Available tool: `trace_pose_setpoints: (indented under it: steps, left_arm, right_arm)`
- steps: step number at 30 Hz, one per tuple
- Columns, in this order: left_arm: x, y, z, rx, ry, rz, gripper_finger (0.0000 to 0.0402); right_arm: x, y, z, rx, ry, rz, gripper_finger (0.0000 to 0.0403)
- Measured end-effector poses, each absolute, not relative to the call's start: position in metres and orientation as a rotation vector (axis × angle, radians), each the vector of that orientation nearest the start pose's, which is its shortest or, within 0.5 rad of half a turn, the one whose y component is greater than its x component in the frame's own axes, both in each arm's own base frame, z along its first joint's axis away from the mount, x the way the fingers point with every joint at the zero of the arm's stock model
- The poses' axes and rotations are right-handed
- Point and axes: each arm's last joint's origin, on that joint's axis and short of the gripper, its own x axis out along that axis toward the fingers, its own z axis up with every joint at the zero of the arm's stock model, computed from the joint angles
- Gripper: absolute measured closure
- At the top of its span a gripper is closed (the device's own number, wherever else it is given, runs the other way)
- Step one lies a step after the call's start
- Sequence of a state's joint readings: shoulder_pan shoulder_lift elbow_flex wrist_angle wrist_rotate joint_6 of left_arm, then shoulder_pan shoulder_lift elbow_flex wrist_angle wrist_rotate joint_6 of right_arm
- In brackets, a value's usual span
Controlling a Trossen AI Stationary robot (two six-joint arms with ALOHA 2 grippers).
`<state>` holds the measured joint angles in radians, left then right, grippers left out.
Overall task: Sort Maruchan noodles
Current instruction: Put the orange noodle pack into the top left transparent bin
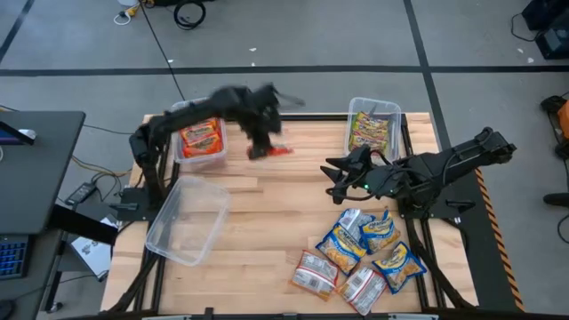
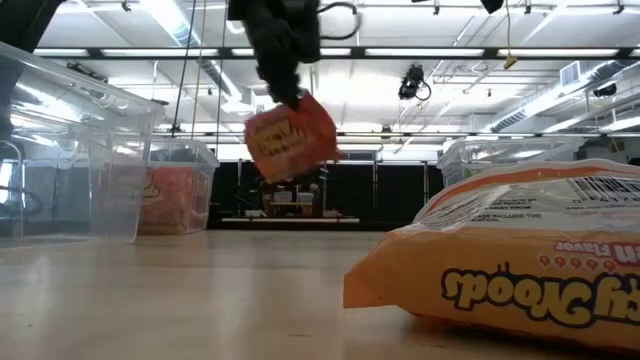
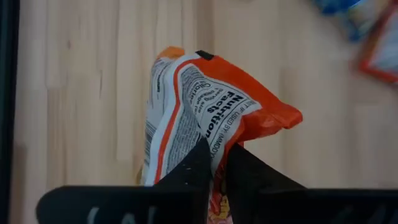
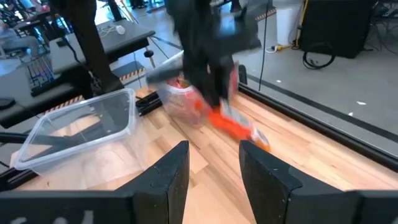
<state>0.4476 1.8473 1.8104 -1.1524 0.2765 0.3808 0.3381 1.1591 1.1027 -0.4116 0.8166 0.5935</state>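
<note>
Item in hand: one orange-red packet (image 3: 205, 118), pinched in my left gripper (image 1: 260, 147), lifted clear of the table beside the bin of orange-red packets (image 1: 201, 138).

Sorted so far: that bin holds some; the far right bin (image 1: 372, 132) holds green-yellow ones.

Unsorted: a loose pile (image 1: 360, 253) of blue-and-yellow and other packets near my right gripper (image 4: 214, 165), which waits with fingers apart, empty.

A third bin (image 1: 188, 220) lies tilted, apparently empty. I judge the task under halfway.
</note>
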Motion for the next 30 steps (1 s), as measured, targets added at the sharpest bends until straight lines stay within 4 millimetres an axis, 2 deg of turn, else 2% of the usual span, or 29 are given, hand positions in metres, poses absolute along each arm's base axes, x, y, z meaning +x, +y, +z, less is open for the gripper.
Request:
trace_pose_setpoints:
  steps: [5,8,14,19,22,25,30]
  left_arm:
    - [0.294,0.197,0.351,-0.258,0.99,-0.072,0.0364]
    - [0.26,0.212,0.359,-0.291,1.027,-0.033,0.0364]
    - [0.198,0.226,0.386,-0.29,1.061,0.179,0.0364]
    - [0.156,0.228,0.394,-0.369,1.149,0.335,0.0364]
    - [0.141,0.228,0.393,-0.461,1.15,0.404,0.0365]
    - [0.136,0.225,0.385,-0.533,1.157,0.42,0.0365]
    - [0.137,0.217,0.357,-0.679,1.199,0.365,0.0365]
  right_arm:
    - [0.236,0.052,0.353,0.285,0.241,-0.59,0.0257]
    - [0.238,0.046,0.353,0.271,0.243,-0.601,0.0257]
    - [0.241,0.035,0.353,0.265,0.259,-0.603,0.0257]
    - [0.243,0.025,0.353,0.257,0.28,-0.593,0.0257]
    - [0.244,0.018,0.352,0.249,0.296,-0.579,0.0257]
    - [0.245,0.012,0.352,0.242,0.313,-0.561,0.0257]
    - [0.247,0.005,0.351,0.239,0.346,-0.491,0.0257]
